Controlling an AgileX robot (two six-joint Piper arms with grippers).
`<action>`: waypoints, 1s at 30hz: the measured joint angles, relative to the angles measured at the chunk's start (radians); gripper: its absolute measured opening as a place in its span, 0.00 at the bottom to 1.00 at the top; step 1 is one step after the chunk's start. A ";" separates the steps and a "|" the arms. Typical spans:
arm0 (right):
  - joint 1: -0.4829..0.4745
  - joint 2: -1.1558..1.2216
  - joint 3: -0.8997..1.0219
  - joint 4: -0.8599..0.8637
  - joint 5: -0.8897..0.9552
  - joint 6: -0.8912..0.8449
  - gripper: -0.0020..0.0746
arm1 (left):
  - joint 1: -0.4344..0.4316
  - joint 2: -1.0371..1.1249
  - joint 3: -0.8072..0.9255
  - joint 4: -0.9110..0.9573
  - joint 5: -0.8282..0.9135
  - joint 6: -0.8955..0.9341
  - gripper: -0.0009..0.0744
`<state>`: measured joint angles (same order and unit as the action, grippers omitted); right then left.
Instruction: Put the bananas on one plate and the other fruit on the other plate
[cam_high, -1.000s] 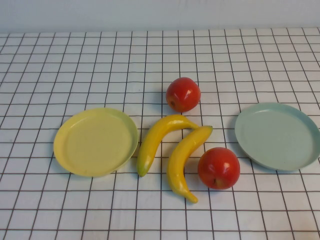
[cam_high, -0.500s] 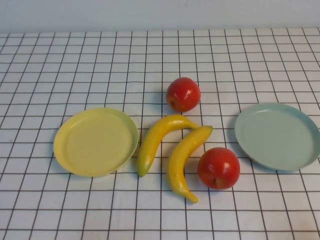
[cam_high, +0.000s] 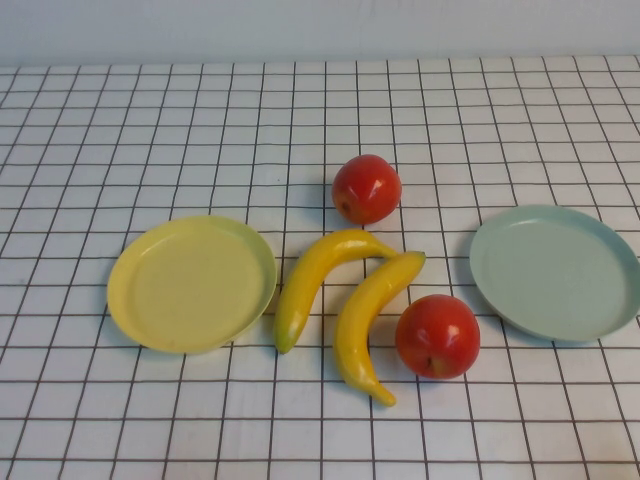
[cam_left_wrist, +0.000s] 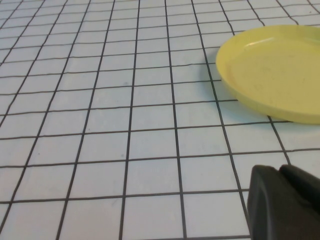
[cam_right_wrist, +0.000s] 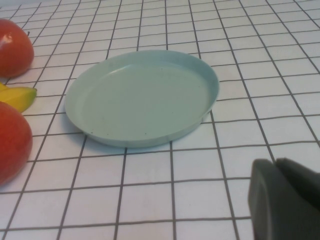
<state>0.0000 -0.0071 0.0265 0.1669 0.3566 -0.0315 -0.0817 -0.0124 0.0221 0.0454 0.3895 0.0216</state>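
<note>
fingers unreadable on left gripper (cam_left_wrist: 285, 205) by yellow plate (cam_left_wrist: 270, 75), right gripper (cam_right_wrist: 285, 200) (likewise) by blue-green plate (cam_right_wrist: 142, 97)

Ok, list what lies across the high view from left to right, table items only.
Yellow plate → left banana → right banana → near apple → blue-green plate. The far apple overlaps the bananas sideways, so it is left out.
</note>
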 joint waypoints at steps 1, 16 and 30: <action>0.000 0.000 0.000 0.000 0.000 0.000 0.01 | 0.000 0.000 0.000 0.000 0.000 0.000 0.01; 0.000 0.000 0.000 0.000 0.000 0.000 0.01 | 0.000 0.000 0.000 0.020 -0.002 0.000 0.01; 0.000 0.000 0.000 0.000 0.000 0.000 0.01 | 0.000 0.000 0.004 -0.369 -0.539 -0.397 0.01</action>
<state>0.0000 -0.0071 0.0265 0.1669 0.3566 -0.0315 -0.0817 -0.0124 0.0264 -0.3238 -0.1499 -0.3752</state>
